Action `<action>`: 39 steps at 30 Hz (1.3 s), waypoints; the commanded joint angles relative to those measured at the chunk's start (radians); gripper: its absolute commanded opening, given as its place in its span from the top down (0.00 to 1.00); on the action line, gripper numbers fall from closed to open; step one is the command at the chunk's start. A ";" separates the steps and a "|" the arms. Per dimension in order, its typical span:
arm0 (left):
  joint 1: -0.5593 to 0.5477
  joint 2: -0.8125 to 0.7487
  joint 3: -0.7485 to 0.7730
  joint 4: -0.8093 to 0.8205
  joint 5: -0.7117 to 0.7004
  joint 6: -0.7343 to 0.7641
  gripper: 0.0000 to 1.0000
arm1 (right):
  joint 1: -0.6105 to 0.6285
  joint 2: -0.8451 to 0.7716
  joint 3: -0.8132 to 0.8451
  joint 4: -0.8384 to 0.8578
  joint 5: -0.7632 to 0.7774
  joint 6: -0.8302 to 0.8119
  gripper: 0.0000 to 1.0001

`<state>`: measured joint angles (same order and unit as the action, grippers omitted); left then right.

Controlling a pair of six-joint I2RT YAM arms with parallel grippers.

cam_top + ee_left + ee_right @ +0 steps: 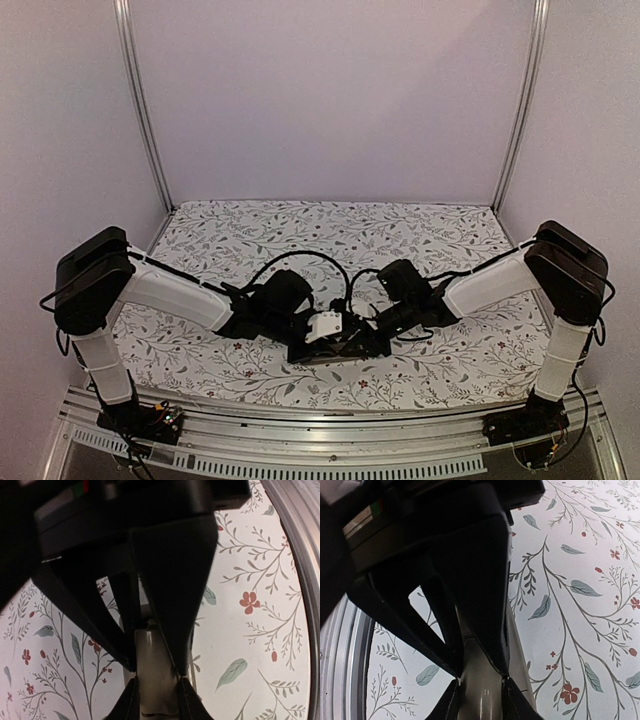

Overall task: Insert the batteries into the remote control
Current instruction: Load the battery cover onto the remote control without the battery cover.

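Observation:
The remote control (pixel 325 326) is held low over the table's middle front, between both grippers. In the left wrist view its grey-beige back (pixel 156 665) sits tight between the two dark fingers of my left gripper (pixel 157 692). In the right wrist view the same grey-beige body (pixel 485 690) sits between the fingers of my right gripper (pixel 481 696). From above, the left gripper (pixel 308 340) and the right gripper (pixel 368 332) meet end to end at the remote. The batteries are not in view. The battery bay is hidden by the fingers.
The table carries a white cloth with a floral print (pixel 330 240). A metal rail (pixel 330 455) runs along the near edge, and upright posts (pixel 140 100) stand at the back corners. Plain walls close in the sides.

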<state>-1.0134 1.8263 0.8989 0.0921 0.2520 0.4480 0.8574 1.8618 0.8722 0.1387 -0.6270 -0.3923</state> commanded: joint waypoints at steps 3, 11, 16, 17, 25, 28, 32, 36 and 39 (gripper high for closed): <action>-0.012 0.041 -0.004 -0.062 -0.037 -0.019 0.80 | 0.025 -0.028 -0.008 -0.023 0.087 -0.043 0.65; -0.015 0.038 -0.008 -0.065 -0.043 -0.016 0.80 | 0.020 -0.069 -0.025 -0.008 0.094 -0.031 0.60; -0.016 0.029 -0.016 -0.065 -0.055 -0.022 0.81 | -0.002 -0.099 -0.039 0.004 0.082 -0.009 0.59; -0.017 0.027 -0.018 -0.065 -0.060 -0.025 0.82 | -0.006 -0.102 -0.044 0.007 0.082 -0.006 0.59; -0.023 0.013 -0.042 -0.023 -0.115 -0.085 0.83 | -0.011 -0.158 -0.097 0.039 0.050 0.039 0.58; -0.027 0.013 -0.043 -0.019 -0.122 -0.095 0.83 | -0.013 -0.198 -0.119 0.050 0.032 0.091 0.58; -0.031 0.012 -0.045 -0.018 -0.133 -0.101 0.83 | -0.033 -0.294 -0.169 0.072 0.038 0.236 0.58; -0.038 0.009 -0.047 -0.018 -0.143 -0.100 0.83 | -0.056 -0.392 -0.223 0.055 0.119 0.511 0.59; -0.041 0.011 -0.049 -0.017 -0.147 -0.100 0.83 | -0.057 -0.462 -0.241 -0.005 0.245 0.734 0.64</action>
<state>-1.0473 1.8236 0.8833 0.1341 0.1684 0.3546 0.8139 1.4780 0.6628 0.1825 -0.5297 -0.0051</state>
